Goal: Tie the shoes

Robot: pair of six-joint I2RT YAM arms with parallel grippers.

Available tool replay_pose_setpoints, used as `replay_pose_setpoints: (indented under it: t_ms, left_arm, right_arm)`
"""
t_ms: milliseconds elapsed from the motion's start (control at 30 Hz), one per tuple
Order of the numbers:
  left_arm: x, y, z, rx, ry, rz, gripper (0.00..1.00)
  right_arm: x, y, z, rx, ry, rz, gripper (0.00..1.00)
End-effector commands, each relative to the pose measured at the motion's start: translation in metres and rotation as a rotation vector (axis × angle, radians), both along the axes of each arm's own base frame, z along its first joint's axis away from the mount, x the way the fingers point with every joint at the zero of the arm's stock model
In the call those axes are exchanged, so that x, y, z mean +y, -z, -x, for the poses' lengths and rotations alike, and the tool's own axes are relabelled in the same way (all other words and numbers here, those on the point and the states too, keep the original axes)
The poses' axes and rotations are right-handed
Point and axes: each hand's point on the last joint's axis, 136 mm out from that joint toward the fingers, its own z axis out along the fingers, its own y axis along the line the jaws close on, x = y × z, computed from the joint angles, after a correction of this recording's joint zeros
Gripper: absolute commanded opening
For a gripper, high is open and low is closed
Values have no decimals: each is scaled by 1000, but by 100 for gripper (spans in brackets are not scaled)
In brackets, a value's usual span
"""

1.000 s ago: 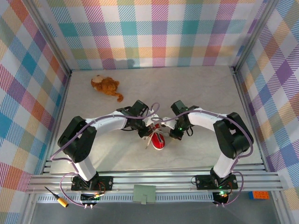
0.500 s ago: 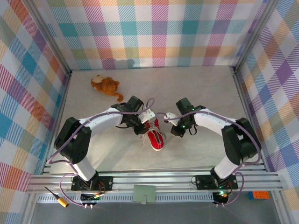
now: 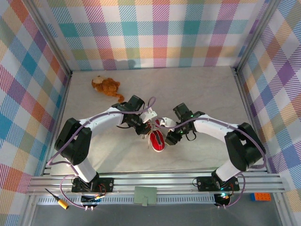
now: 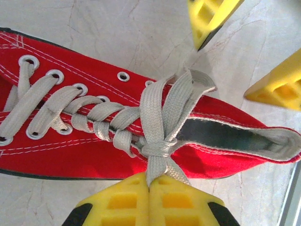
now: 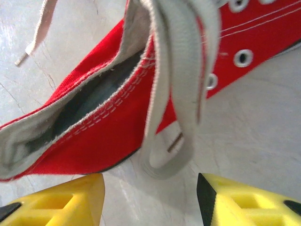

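While the red canvas sneaker [image 3: 158,141] lies on the marbled table [image 3: 207,94] between the two arms, its heel turned toward the arm bases, the left gripper [image 3: 144,127] sits at its laces on the left and the right gripper [image 3: 170,135] is just beside its right flank. A brown plush animal [image 3: 106,85] lies well apart near the back left corner. From the left wrist camera the sneaker [image 4: 70,155] runs across the frame, toe to the left and opening to the right. The left gripper [image 4: 150,181] has its yellow fingers [image 4: 181,200] pressed together, clamped on a strand of the white laces [image 4: 153,106] just below a single knot [image 4: 159,148] that sits over the top eyelets. Above the knot two flat bands cross the tongue and fold into a loop [image 4: 195,80] on the far side, near the spread yellow fingers [image 4: 211,19] of the other arm. From the right wrist camera the right gripper [image 5: 150,184] stands with its fingers [image 5: 61,200] apart and nothing pinched. The loop [image 5: 181,84] hangs down the sneaker's [image 5: 108,136] side between them, its lower end above the table and touching neither finger. A loose lace end [image 5: 33,42] lies on the table to the left of the sneaker
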Motion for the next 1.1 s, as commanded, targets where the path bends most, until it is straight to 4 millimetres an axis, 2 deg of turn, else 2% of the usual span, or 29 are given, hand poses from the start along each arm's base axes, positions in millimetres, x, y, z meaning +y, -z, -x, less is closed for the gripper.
replay_pose_setpoints:
  t_ms: [0,233,400,600,800,967,1067]
  left_arm:
    - [0,-3,0,48,17,35,0]
    - [6,-5,-4,185,11,83,0]
    - [12,-6,-9,275,3,102,0]
    - [17,-10,-15,290,10,114,0]
    - [16,-10,-18,300,19,114,0]
    - [20,-9,-16,295,17,100,0]
    - [23,-7,-13,289,14,90,0]
  right_arm:
    - [9,-4,-8,-26,-24,1,56]
    - [29,-16,-23,-42,-21,-46,58]
    - [40,-13,-24,-20,-29,-27,57]
    - [47,-9,-27,14,-20,-6,53]
    - [45,0,-28,32,-39,35,35]
    - [37,4,-29,21,-12,62,0]
    - [32,0,-27,0,1,61,0]
